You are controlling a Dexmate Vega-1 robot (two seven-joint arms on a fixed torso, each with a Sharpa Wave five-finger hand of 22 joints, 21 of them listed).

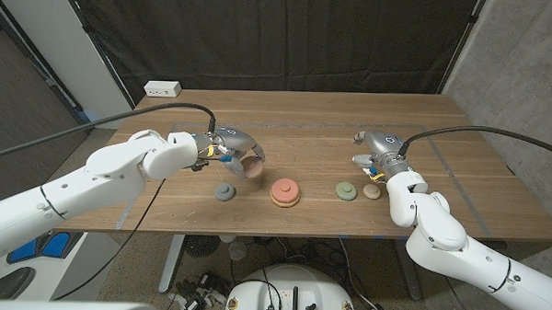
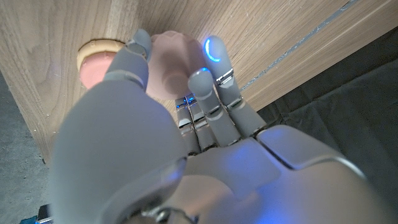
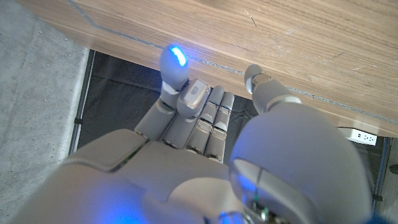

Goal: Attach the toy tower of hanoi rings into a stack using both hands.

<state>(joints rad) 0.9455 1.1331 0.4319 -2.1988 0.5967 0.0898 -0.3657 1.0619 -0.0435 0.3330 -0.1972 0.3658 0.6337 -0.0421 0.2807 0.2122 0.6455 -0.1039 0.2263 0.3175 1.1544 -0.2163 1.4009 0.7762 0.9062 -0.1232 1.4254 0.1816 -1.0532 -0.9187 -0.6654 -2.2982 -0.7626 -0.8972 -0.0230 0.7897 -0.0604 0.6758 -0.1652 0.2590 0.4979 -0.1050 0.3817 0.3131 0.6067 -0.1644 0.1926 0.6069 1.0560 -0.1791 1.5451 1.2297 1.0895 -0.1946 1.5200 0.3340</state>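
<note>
Black curtain behind, wooden tabletop (image 1: 323,129) in front of me, white power strip (image 1: 162,88) at its far left corner.

Landmark: the red ring on its tan base (image 1: 285,192), sitting near the front edge, roughly mid-tabletop. In the left wrist view it shows as a pink disc on a tan rim (image 2: 94,61).

My left hand (image 1: 237,149) hangs just left of and slightly behind that red ring, w/ a pale pink ring (image 1: 254,170) held in its fingers, raised off the wood. The left wrist view confirms it: pink ring (image 2: 176,57) sits betw. the thumb and the fingers (image 2: 214,53), so the left hand is grasping it.

Grey-blue ring (image 1: 224,192) lies on the tabletop left of the red ring, just below the left hand, apart from it.

Green ring (image 1: 347,190) lies right of the red ring, a gap betw. them. Small tan ring (image 1: 372,191) lies just right of the green one, close beside it, right at my right arm's wrist.

My right hand (image 1: 375,151) is further right of the red ring and behind the green + tan pieces. In the right wrist view the right hand (image 3: 205,118) has fingers curled in toward the palm w/ nothing in them, part open, over the tabletop edge.
</note>
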